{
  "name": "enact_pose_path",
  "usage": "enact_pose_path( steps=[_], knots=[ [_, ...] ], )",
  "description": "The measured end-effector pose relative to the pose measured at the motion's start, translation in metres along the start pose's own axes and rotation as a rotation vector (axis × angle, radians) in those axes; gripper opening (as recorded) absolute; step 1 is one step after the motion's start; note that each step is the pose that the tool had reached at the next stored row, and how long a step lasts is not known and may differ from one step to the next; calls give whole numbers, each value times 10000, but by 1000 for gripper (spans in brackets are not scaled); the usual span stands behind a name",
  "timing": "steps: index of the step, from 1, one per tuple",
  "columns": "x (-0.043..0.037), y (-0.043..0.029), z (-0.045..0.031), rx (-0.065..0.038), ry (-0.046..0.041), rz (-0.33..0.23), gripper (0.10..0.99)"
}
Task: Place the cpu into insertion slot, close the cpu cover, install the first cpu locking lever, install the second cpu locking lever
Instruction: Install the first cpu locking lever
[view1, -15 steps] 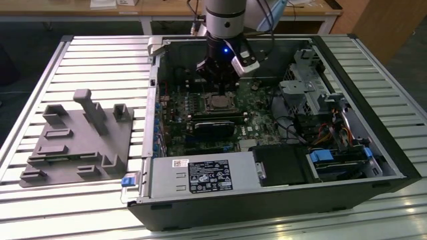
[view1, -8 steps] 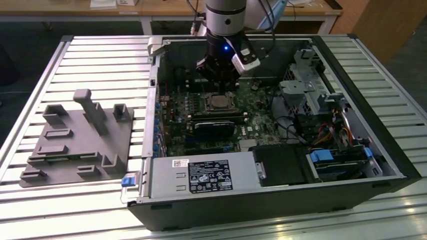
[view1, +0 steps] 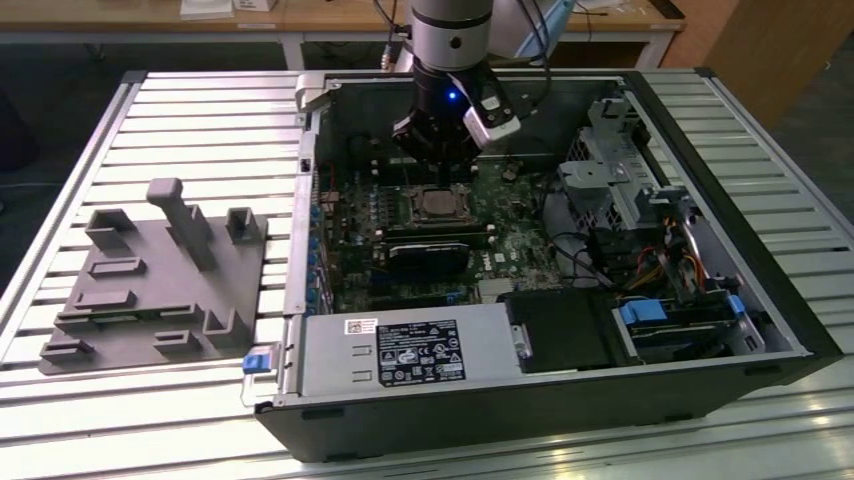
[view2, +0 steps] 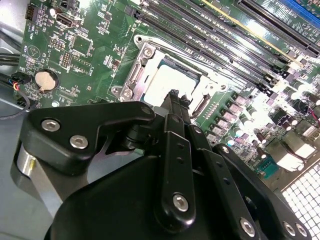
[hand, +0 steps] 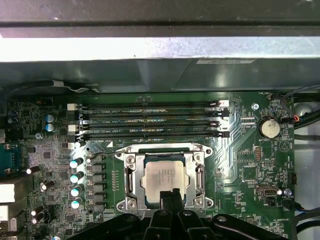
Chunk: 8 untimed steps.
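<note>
In both wrist views the cpu (hand: 161, 176) sits in the motherboard (hand: 240, 160) socket, with the cpu cover (hand: 132, 172) lying flat around it. The claw (hand: 170, 194) hangs over the cpu's edge, fingers pressed together on nothing. The exterior view adds the open computer case (view1: 534, 410) on the slatted bench (view1: 200, 110), and a grey fixture plate (view1: 134, 300) toward the exterior view's left.

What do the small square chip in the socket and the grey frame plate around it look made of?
The small flat square cpu has a silvery-tan top with a soft sheen, likely plated metal. The thin grey cpu cover framing it looks like stamped sheet metal, probably steel: bright glints along its edges.
</note>
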<state>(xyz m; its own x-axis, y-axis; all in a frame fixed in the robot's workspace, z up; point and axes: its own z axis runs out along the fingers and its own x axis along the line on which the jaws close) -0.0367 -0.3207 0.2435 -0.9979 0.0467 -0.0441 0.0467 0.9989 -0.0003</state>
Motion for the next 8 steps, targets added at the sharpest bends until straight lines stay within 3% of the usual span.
enact_pose_path(
  steps=[5, 8],
  knots=[
    [8, 0, -1, 1, 1, 0, 106],
    [57, -3, -3, 0, 0, -1, 106]
  ],
)
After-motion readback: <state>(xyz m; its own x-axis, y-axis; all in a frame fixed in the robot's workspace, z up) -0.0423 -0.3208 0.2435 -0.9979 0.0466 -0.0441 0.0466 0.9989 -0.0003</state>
